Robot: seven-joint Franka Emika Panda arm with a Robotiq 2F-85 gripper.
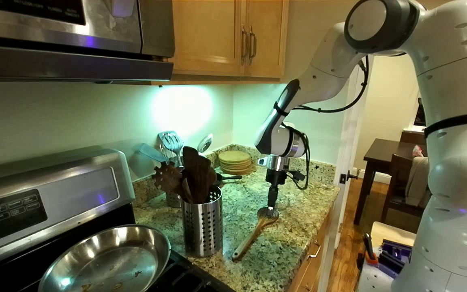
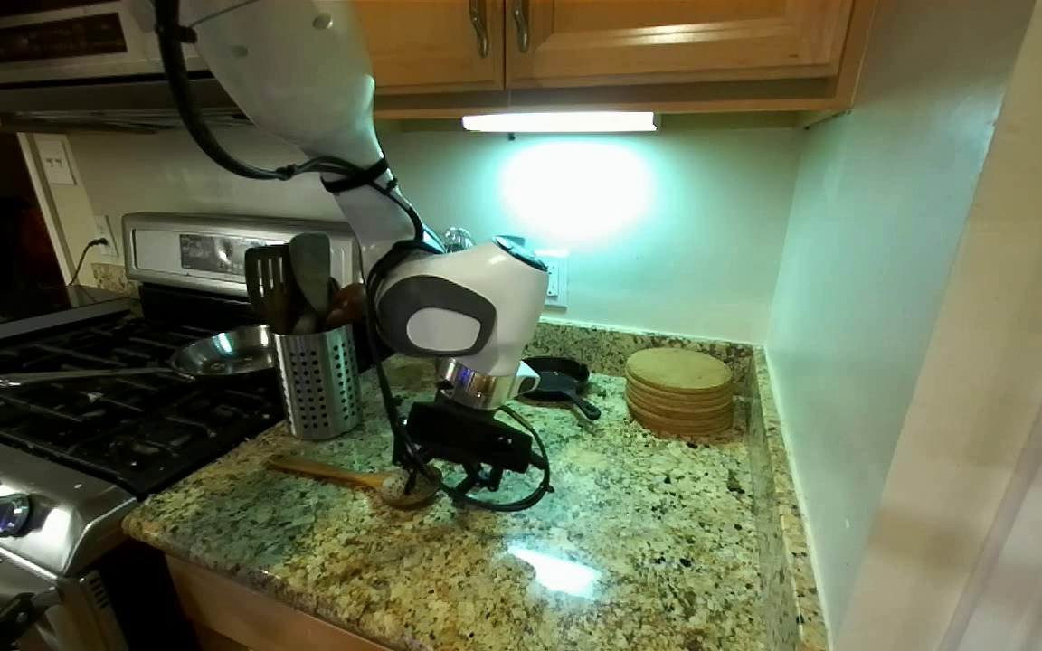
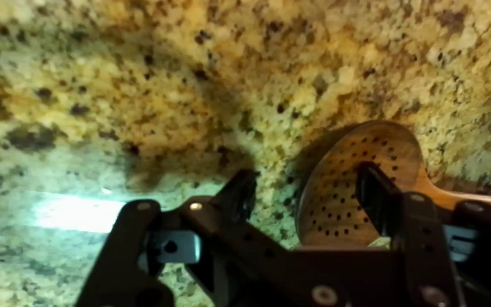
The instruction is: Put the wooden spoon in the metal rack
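The wooden spoon (image 1: 253, 236) lies flat on the granite counter, its handle toward the stove; it also shows in an exterior view (image 2: 326, 471). In the wrist view its broad head with small holes (image 3: 339, 204) is seen close up. The metal rack (image 1: 203, 231), a silver cylinder with holes, stands upright beside the stove with dark wooden utensils in it; it also shows in an exterior view (image 2: 317, 384). My gripper (image 3: 307, 174) is open and points down at the spoon's head. One finger is over the head, the other over bare counter. Whether the fingers touch the spoon cannot be told.
A steel frying pan (image 1: 112, 255) sits on the stove left of the rack. A stack of round tan boards (image 2: 679, 398) and a small black pan (image 2: 557, 378) stand at the back. Upper cabinets (image 1: 217, 36) hang above. More utensils (image 1: 171, 142) stand behind the rack.
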